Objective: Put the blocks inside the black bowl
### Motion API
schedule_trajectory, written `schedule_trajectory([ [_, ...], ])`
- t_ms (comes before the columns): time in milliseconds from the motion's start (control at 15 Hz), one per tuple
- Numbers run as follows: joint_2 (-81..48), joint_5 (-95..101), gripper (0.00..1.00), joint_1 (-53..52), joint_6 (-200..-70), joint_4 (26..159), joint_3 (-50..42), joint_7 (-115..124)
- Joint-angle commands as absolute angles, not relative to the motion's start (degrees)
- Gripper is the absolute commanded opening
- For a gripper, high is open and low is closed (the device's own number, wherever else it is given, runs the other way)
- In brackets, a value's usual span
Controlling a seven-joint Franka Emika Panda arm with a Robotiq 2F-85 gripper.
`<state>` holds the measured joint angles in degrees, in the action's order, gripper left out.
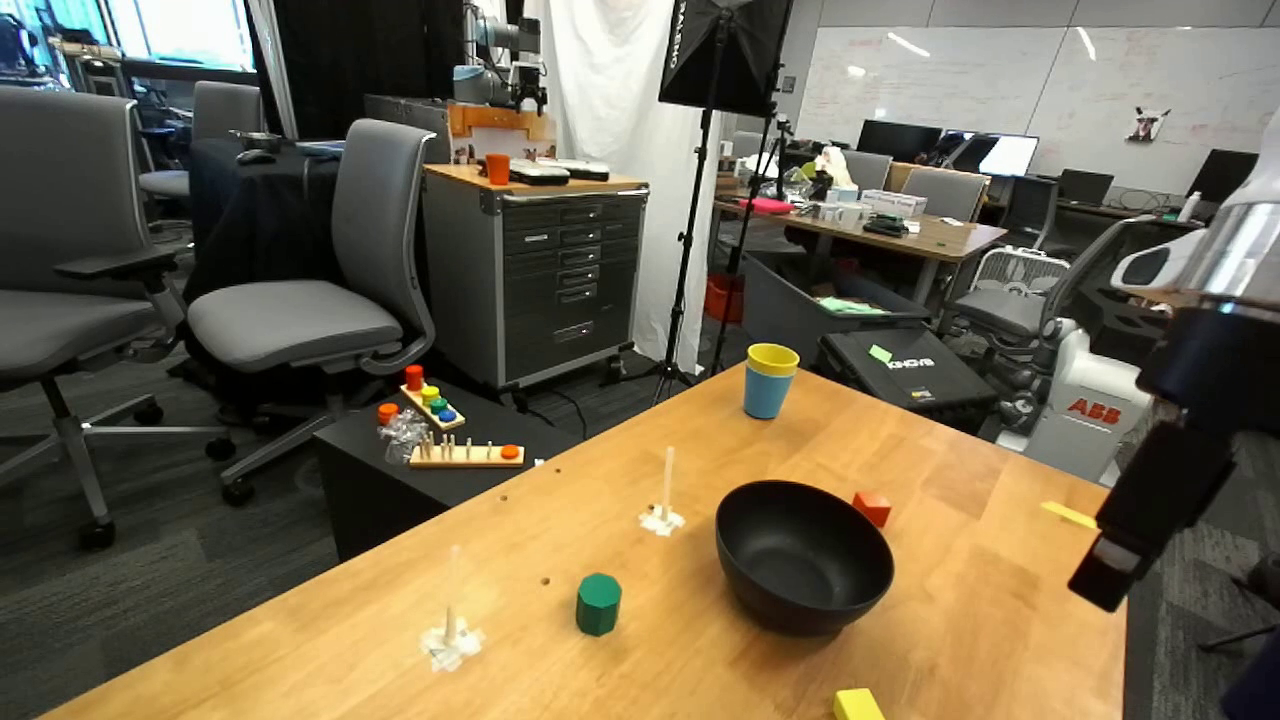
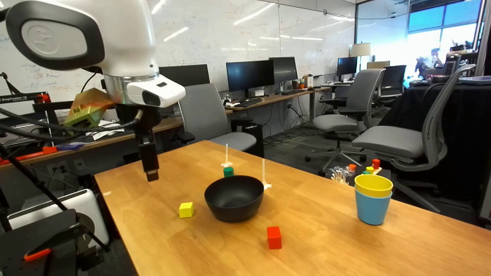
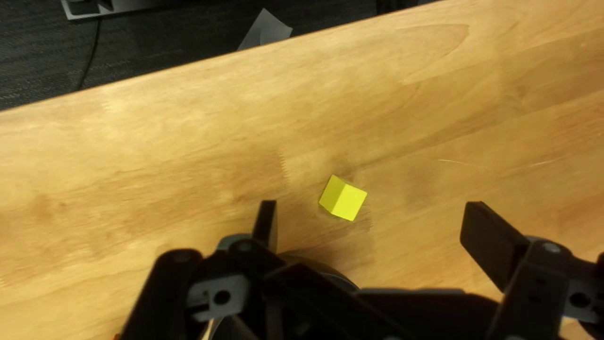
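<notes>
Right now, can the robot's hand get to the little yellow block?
Probably yes: the hand is open, and nothing covers the yellow block, which sits on the table apart from the black bowl.

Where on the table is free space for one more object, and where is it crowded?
Bare wood lies between the red block and the stacked cups; also, in the wrist view, between the yellow block and the table edge. Crowded: around the green block, with the black bowl and two upright sticks near.
</notes>
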<state>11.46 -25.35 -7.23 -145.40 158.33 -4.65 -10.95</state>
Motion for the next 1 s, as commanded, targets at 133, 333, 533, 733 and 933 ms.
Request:
schedule_trajectory([
  [133, 4.3, -36.1, 1.0, -11.74, -155.14, 158.29, -0.13, -15.32],
  [333, 0.62, -41.09, 1.0, -12.21, -160.72, 158.29, 2.74, -17.75],
  [533, -2.34, -48.84, 1.0, -14.18, -166.15, 158.31, 3.53, -23.0],
  [733, -4.82, -57.1, 1.0, -14.65, -169.97, 157.86, 5.38, -28.43],
  [933, -7.09, -65.45, 1.0, -14.13, -172.92, 155.96, 7.54, -34.1],
])
